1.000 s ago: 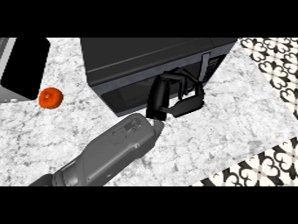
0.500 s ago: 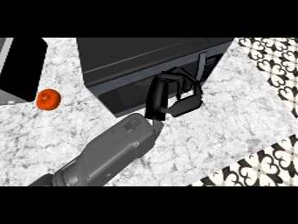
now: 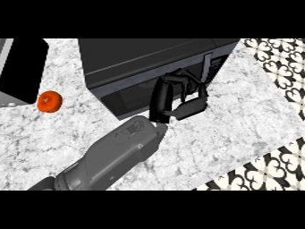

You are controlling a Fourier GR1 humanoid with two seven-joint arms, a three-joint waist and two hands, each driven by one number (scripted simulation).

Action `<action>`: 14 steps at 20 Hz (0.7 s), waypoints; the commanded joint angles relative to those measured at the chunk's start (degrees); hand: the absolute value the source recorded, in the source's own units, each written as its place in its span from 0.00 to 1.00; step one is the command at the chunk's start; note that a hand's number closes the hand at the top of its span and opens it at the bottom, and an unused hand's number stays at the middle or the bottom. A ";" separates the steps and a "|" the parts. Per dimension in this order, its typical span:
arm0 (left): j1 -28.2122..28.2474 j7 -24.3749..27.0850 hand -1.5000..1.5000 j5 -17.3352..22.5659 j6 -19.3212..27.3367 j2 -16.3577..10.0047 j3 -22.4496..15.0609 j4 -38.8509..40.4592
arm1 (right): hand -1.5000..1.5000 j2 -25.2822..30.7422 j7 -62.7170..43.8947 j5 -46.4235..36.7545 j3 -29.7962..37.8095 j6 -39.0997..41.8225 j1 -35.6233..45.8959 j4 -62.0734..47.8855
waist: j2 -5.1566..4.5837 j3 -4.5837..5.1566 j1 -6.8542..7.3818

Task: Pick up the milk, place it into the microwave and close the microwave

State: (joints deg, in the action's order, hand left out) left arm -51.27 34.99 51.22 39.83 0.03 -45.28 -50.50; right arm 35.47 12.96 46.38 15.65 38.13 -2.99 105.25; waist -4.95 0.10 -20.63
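The black microwave stands at the back of the marble counter, and its door looks shut. My left hand is against the right part of the door's front, beside the control strip. Its fingers are bent loosely onto the door and the thumb points right; it holds nothing. The grey forearm comes in from the lower left. No milk shows anywhere. My right hand is out of the picture.
A small orange round thing lies on the counter left of the microwave. A white and black appliance stands at the far left. The counter's edge runs diagonally at the right, with patterned floor beyond it.
The hand has barely shifted along the microwave's front; the door and the orange thing stay where they were.
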 commanded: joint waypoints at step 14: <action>-4.09 1.84 1.00 4.99 -2.35 -0.03 0.82 6.24 | 0.00 4.94 -2.87 6.66 -1.06 4.20 1.08 0.12 | -0.96 0.03 0.19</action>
State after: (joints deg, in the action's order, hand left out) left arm -52.19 38.13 54.61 38.84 0.03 -46.68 -49.44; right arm 39.03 10.89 51.80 14.72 41.48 -2.17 105.46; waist -5.09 0.00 -20.32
